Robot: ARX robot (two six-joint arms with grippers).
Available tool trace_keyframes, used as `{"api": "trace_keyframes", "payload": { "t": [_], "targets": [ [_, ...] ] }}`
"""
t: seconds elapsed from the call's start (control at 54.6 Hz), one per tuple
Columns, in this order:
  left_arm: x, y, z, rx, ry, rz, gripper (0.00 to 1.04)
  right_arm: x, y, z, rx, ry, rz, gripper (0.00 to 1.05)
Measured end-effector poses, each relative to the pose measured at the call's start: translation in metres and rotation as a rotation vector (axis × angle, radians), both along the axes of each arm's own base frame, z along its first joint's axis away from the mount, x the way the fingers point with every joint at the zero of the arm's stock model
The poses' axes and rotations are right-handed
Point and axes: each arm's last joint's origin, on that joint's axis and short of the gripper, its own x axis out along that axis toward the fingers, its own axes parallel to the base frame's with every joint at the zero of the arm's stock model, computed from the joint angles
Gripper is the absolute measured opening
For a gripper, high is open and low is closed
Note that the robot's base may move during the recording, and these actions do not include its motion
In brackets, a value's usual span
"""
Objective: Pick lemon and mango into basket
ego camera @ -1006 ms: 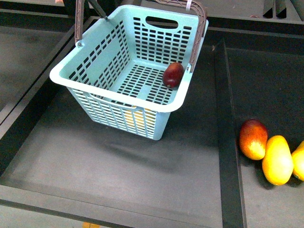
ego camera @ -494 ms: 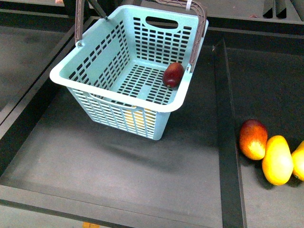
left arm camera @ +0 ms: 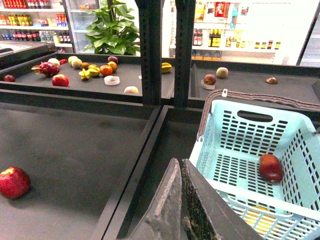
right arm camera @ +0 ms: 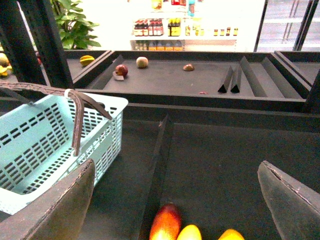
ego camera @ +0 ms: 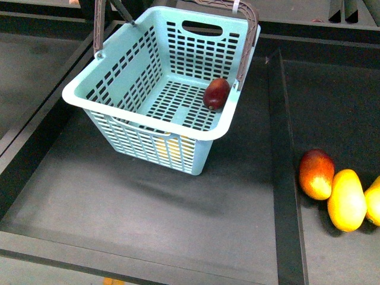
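Neither arm shows in front view; only the wrist cams show them. Left gripper [left arm camera: 181,200]: two dark fingers pressed together, no gap, nothing between them, tips aimed toward the near-left rim of the basket [ego camera: 205,134] from above the tray divider. Right gripper [right arm camera: 175,200]: fingers spread wide, one at each edge of its wrist view, holding nothing, hanging over the right tray w/ the loose fruit showing between them.

Basket sits in the middle tray, far-left part, turned at an angle so one corner points near-right. Brown swing handle [ego camera: 249,24] is folded back over the far end. It looks tilted, left rim higher, but can't tell for sure.

Mango [ego camera: 217,93]: dark maroon, inside the basket on the slotted floor, against the right wall near the far-right corner. Long axis runs roughly near-left to far-right, leaning up along the wall; which end is the stem end can't be told.

Lemon [ego camera: 172,145]: only a yellow patch seen thru the slots of the basket's near wall, low at the near corner; also as a yellow patch thru the slots in left wrist view. Shape and axis hidden.

Right tray, near-right: red-and-orange mango [ego camera: 316,173], then a yellow mango [ego camera: 347,200] touching it, and another yellow fruit [ego camera: 374,200] cut off by the frame edge. All well apart from basket, beyond the divider [ego camera: 285,178].

Left wrist view also shows a red fruit [left arm camera: 14,182] alone on the left tray.
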Motion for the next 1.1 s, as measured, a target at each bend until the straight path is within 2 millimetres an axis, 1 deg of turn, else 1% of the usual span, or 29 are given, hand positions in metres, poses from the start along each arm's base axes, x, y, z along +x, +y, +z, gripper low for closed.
{"api": "trace_keyframes", "payload": {
  "t": [0.274, 0.329, 0.403, 1.043, 1.098],
  "targets": [
    [-0.005, 0.0, 0.0, 0.0, 0.0, 0.0, 0.03, 0.0, 0.0, 0.0, 0.0, 0.0, 0.0, 0.96],
    [-0.011, 0.0, -0.005, 0.0, 0.032, 0.0, 0.03, 0.0, 0.0, 0.0, 0.0, 0.0, 0.0, 0.96],
    [-0.016, 0.0, -0.003, 0.0, 0.007, 0.0, 0.03, 0.0, 0.0, 0.0, 0.0, 0.0, 0.0, 0.96],
    [-0.017, 0.0, -0.003, 0.0, 0.005, 0.0, 0.03, 0.0, 0.0, 0.0, 0.0, 0.0, 0.0, 0.96],
    [-0.017, 0.0, -0.003, 0.0, 0.005, 0.0, 0.12, 0.0, 0.0, 0.0, 0.0, 0.0, 0.0, 0.96]
  ]
}}
